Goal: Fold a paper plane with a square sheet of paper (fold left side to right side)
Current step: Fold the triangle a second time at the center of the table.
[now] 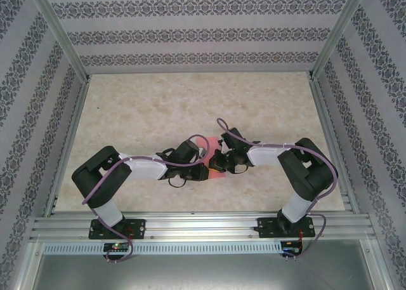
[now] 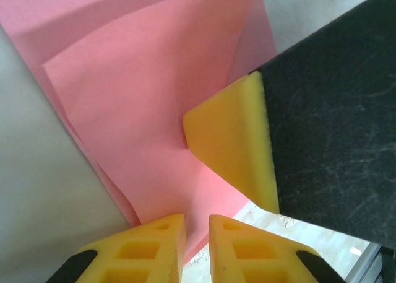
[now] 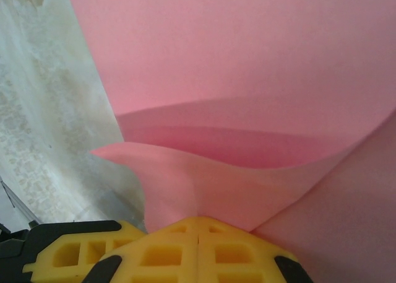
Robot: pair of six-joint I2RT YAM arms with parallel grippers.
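Note:
The square sheet of paper [image 1: 205,144] is salmon pink and lies partly folded between both grippers at the table's middle. In the right wrist view the sheet [image 3: 247,60] curls up in layers, and my right gripper [image 3: 198,224] is shut on a pinched fold of it. In the left wrist view the sheet [image 2: 136,97] is lifted and creased. My left gripper [image 2: 197,233] is open by a narrow gap, with the paper's lower edge running between its fingers. The right gripper's yellow finger [image 2: 232,147] presses on the paper just ahead. From above, the left gripper [image 1: 200,171] and the right gripper [image 1: 219,162] nearly touch.
The marble-patterned table [image 1: 190,106] stretches behind the arms. Patterned walls and aluminium posts [image 1: 60,33] enclose it. A rail [image 1: 203,226] carries both arm bases at the near edge.

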